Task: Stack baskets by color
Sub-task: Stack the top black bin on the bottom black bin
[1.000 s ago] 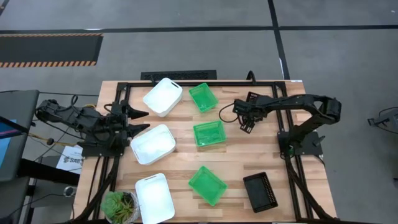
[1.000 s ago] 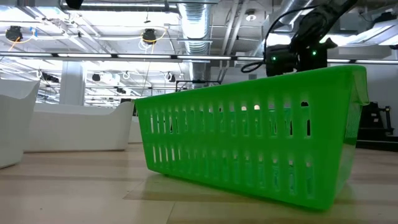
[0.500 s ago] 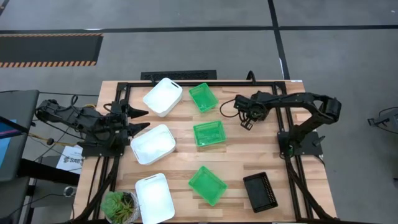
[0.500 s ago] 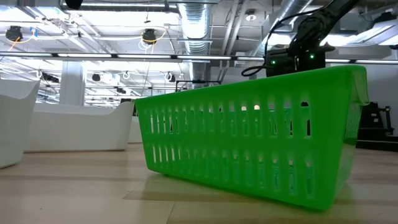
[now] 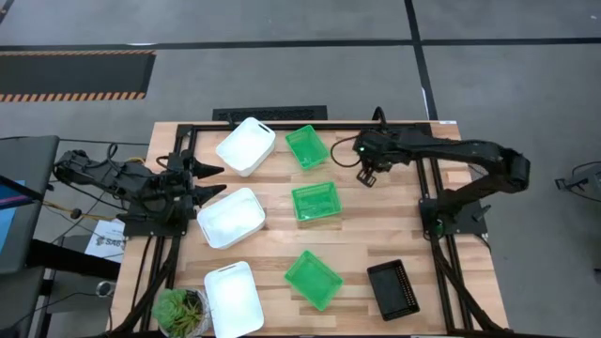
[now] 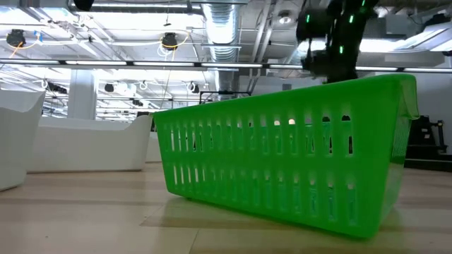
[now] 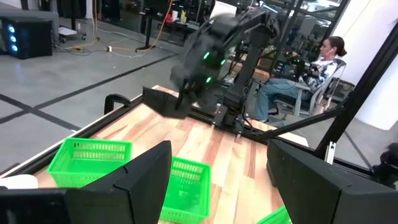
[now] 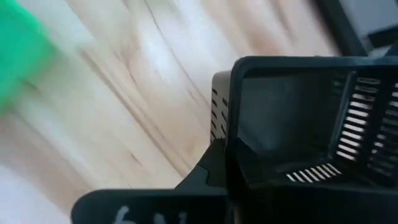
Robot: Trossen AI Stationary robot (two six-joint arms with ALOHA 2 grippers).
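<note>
the right gripper [image 5: 368, 175] hangs over the far middle of the table [image 5: 394, 225], its jaws shut on the rim of a black basket [image 8: 311, 118]. the right wrist view shows that basket close against the fingers, tilted, clear of the wood below; from above the arm hides it. gripping one wall lets the basket hang open side free, so it can probably be lowered into another black basket [image 5: 393, 288], which sits at the near right, well apart. that looks like the pile to build. i can find only these two black ones; a third does not show.

the left gripper [image 5: 208, 183] waits at the left edge, jaws wide and empty, just beside two white baskets, the far one [image 5: 246, 145] and the middle one [image 5: 231, 217]. a third white basket [image 5: 233, 299] lies at the near left next to a potted plant [image 5: 179, 310].

three green baskets run down the middle of the table: the far one [image 5: 307, 146] just left of the right gripper, the middle one [image 5: 315, 201], and the near one [image 5: 313, 279], which fills the low view. none of the colours is stacked yet.

the way from the right gripper to the near right corner looks open, with bare wood between; the green row lies to its left and need not be crossed. a person sits in the room beyond the table, away from the work.
</note>
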